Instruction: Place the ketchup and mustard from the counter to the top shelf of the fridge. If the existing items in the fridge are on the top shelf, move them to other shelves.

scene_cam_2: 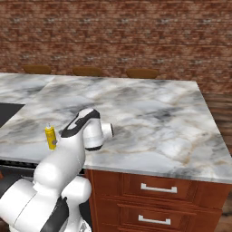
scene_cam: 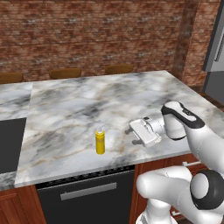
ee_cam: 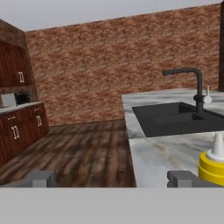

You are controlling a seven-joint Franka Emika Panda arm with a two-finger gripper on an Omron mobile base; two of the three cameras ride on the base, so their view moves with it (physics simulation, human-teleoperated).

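Mustard bottle [scene_cam: 100, 141]: yellow, cylindrical, with a pale cone nozzle, standing upright near the front edge of the desk [scene_cam: 87, 105], to the left of the arm's wrist and apart from it. In the hand view you see only its cap and shoulder [ee_cam: 214, 164] at the lower right, just beside the right fingertip.

Claw [scene_cam: 132, 135]: released, jaws spread wide, grasping nothing, pointing sideways toward the bottle.

Handling advice: the bottle sits off-centre to the claw, so you should shift the hand until the body lies between the fingers, then close low on the cylinder rather than on the tapered nozzle. A smooth round bottle will likely slip or tip if nudged on one side.

Desk: polished grey-white marble with darker veins, on red-brown wooden cabinets.

Surroundings: black sink [ee_cam: 175, 117] with a dark tap, rough brick wall [scene_cam: 87, 35], plank floor.
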